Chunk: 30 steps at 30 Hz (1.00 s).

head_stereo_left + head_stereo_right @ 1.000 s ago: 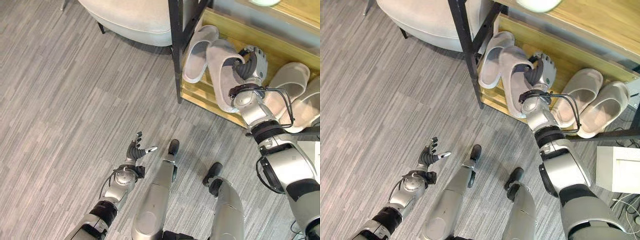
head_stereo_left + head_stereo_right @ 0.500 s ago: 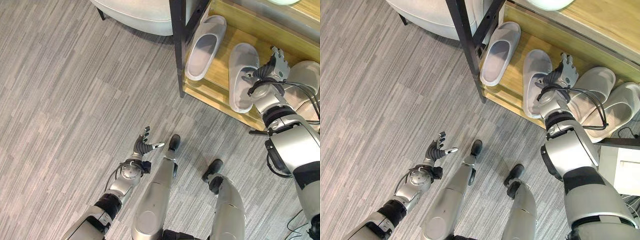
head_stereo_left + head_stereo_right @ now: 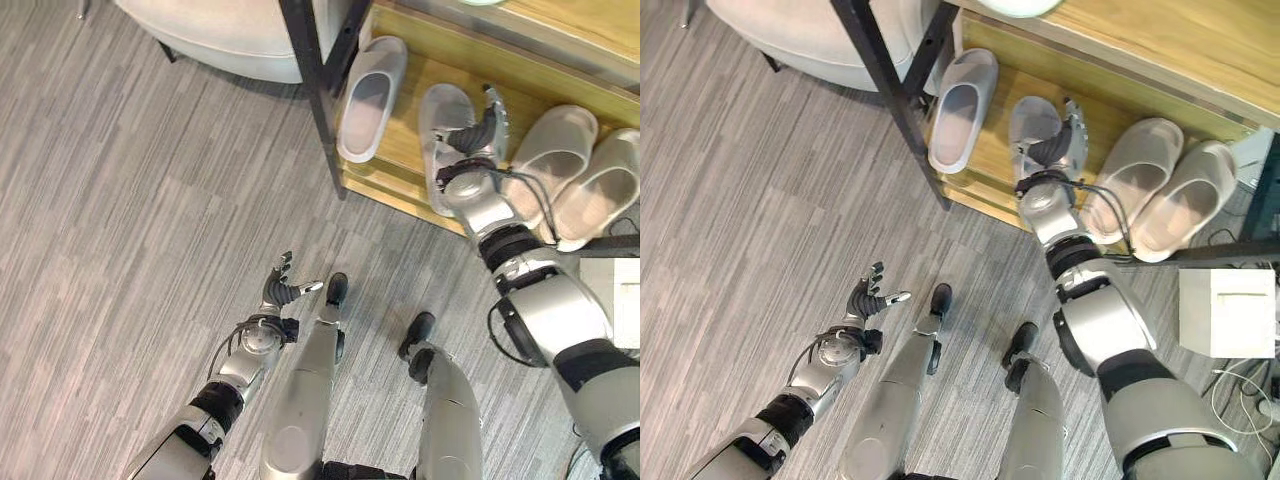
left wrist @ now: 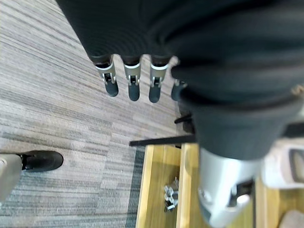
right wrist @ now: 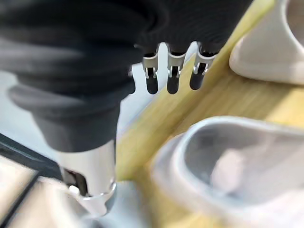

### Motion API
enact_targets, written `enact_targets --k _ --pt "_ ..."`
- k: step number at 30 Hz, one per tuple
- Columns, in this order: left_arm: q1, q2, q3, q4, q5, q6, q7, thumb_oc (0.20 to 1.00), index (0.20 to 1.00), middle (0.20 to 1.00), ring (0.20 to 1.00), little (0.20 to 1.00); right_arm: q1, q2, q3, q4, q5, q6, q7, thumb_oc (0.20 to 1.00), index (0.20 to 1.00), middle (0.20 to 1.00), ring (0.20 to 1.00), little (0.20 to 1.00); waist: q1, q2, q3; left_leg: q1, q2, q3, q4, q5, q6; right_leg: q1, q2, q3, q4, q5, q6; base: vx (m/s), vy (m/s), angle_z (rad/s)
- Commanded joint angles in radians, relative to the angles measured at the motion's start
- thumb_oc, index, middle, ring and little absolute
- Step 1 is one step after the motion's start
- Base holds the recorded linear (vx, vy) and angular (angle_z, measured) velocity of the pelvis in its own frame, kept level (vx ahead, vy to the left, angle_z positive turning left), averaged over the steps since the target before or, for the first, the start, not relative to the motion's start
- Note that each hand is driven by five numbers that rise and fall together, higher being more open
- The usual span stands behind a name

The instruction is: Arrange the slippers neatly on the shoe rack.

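we are at the tidying step: our right hand sits over the second slipper on the wooden shoe rack, fingers straight and spread, holding nothing; the right wrist view shows the fingertips clear above the slipper's opening. that slipper lies between the leftmost slipper, which leans by the black post, and a pair of slippers on the right. the two left slippers are apart and not parallel, so we judge the arranging unfinished. our left hand hangs loosely open over the grey floor, well apart from the rack, empty.

next we would need to nudge the second slipper straight and square up the leftmost slipper beside it, pushing gently so neither slides off the near edge.

we can read no brand, label or writing anywhere.
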Motion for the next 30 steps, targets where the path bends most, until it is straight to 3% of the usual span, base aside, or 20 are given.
enact_targets --k 1,6,14,30 --pt "0.009 -0.007 0.014 -0.018 0.0 -0.017 0.026 1.0 1.0 1.0 1.0 1.0 -0.032 -0.071 -0.032 -0.02 -0.019 -0.035 -0.053 1.0 1.0 1.0 1.0 1.0 0.023 -0.014 0.002 0.032 -0.006 0.008 0.046 -0.111 0.009 0.084 0.01 0.009 -0.043 0.007 0.064 0.0 -0.007 -0.14" --pt "0.031 -0.006 0.023 -0.022 0.016 -0.009 0.03 1.0 1.0 1.0 1.0 1.0 0.069 -0.043 -0.078 -0.138 -0.065 -0.029 -0.067 1.0 1.0 1.0 1.0 1.0 0.007 -0.017 0.001 0.048 -0.002 0.013 0.044 -0.116 0.01 0.097 0.011 0.016 -0.045 0.007 0.065 -0.01 -0.006 -0.03" --pt "0.029 -0.008 0.024 -0.026 0.031 -0.003 0.037 1.0 1.0 1.0 1.0 1.0 0.127 -0.011 -0.102 -0.135 -0.062 -0.031 -0.068 1.0 1.0 1.0 1.0 1.0 -0.005 -0.02 0.002 0.052 0.001 0.023 0.034 -0.114 0.015 0.096 0.011 0.019 -0.059 0.019 0.07 0.0 -0.011 -0.06" --pt "0.015 -0.004 0.021 -0.017 0.026 0.006 0.052 1.0 1.0 1.0 1.0 1.0 0.083 0.018 -0.13 -0.006 0.169 -0.104 -0.038 1.0 1.0 1.0 1.0 1.0 -0.004 -0.018 0.016 0.041 0.0 0.036 0.027 -0.115 0.021 0.086 0.012 0.022 -0.071 0.032 0.078 0.01 0.003 0.0"
